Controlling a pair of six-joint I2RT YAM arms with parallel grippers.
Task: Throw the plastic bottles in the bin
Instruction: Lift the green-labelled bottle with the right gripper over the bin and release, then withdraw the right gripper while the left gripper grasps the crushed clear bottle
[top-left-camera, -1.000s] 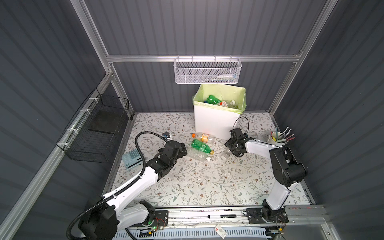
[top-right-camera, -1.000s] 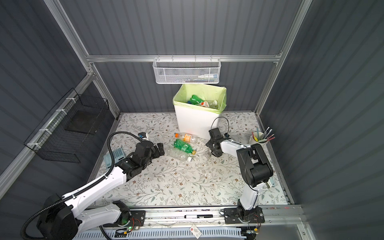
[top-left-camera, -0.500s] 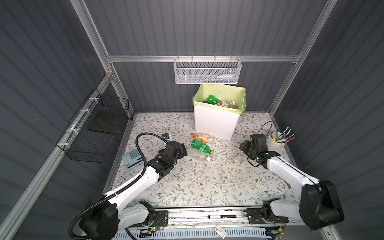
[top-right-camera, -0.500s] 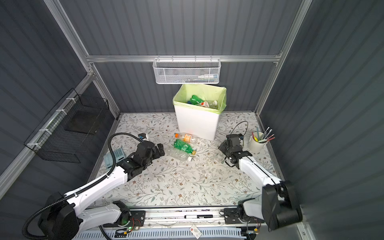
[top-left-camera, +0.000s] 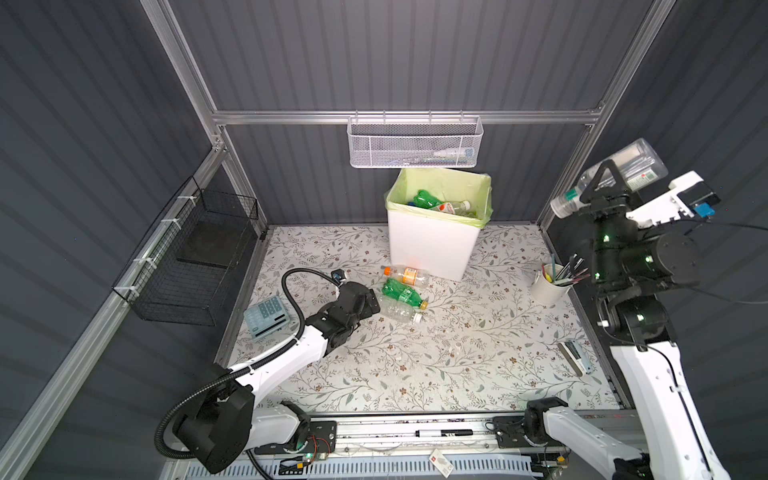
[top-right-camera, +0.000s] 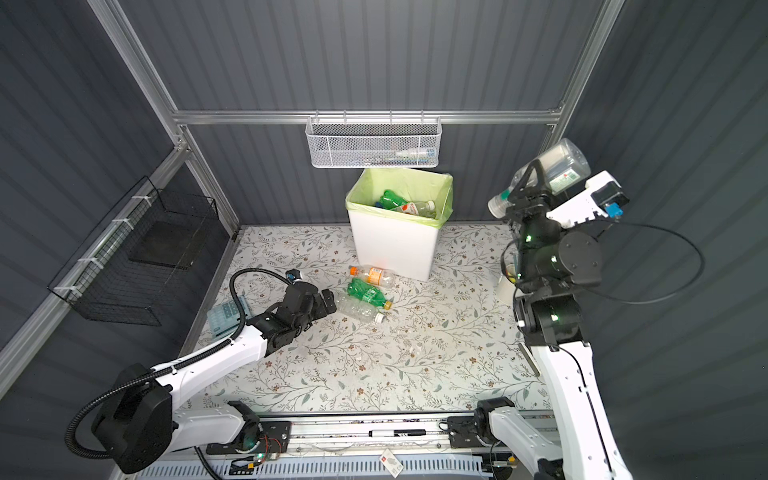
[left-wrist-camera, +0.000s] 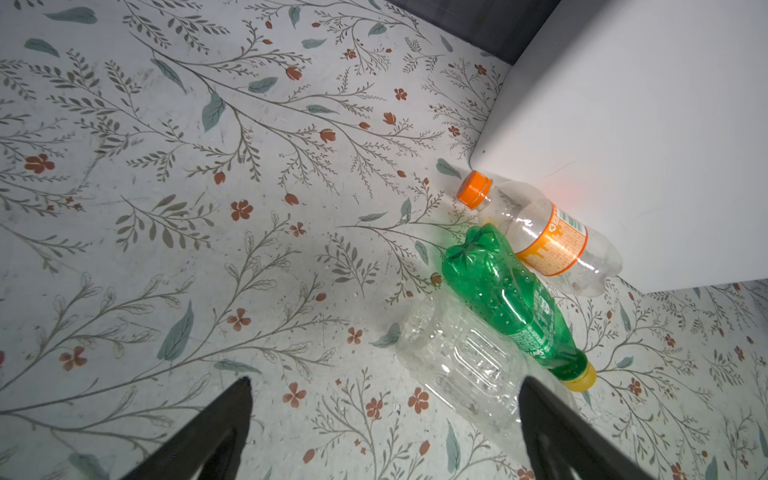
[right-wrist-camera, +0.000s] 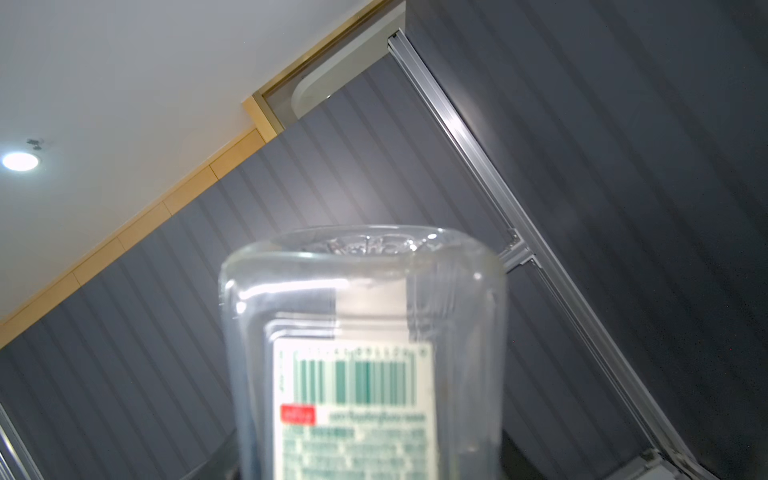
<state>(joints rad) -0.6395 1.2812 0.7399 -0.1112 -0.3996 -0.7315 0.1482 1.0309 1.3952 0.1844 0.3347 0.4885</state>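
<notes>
my right hand (top-left-camera: 610, 176) clasps a clear bottle (top-left-camera: 638, 160) toward its cap end, high at 2 o'clock, well apart from the bin (top-left-camera: 432, 249) at 12. it looks light, thin-walled, slick; the stiffer shoulder suits a grip. my left hand (top-left-camera: 373, 297) hangs released beside three bottles (top-left-camera: 401, 293) on the desk (top-left-camera: 457, 353).

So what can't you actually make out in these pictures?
Bin: in both top views its wall and bag hide anything under the top bottles.
Clear bottle: label print blurred in the right wrist view, neck cut off by the frame edge.
Mesh basket contents: too small in both top views.
</notes>
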